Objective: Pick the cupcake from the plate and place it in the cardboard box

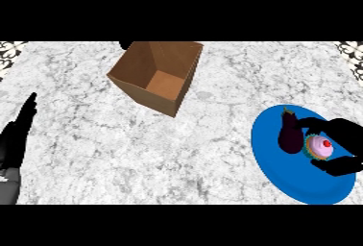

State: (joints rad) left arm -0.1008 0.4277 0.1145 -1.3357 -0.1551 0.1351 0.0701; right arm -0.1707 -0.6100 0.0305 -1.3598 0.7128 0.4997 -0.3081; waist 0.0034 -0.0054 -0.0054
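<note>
A cupcake (320,146) with pink icing and a red cherry sits on the blue plate (284,168) at the right. My right hand (344,137) comes in from the right edge with fingers above and thumb below the cupcake, curled round it. A dark purple eggplant (288,133) lies on the plate just left of the cupcake, touching it. The open cardboard box (157,77) stands at the back, left of centre. My left hand (18,132) rests at the left edge, fingers straight and pointing up.
The marble counter (177,153) stretches between box and plate. Patterned tiles show at both back corners.
</note>
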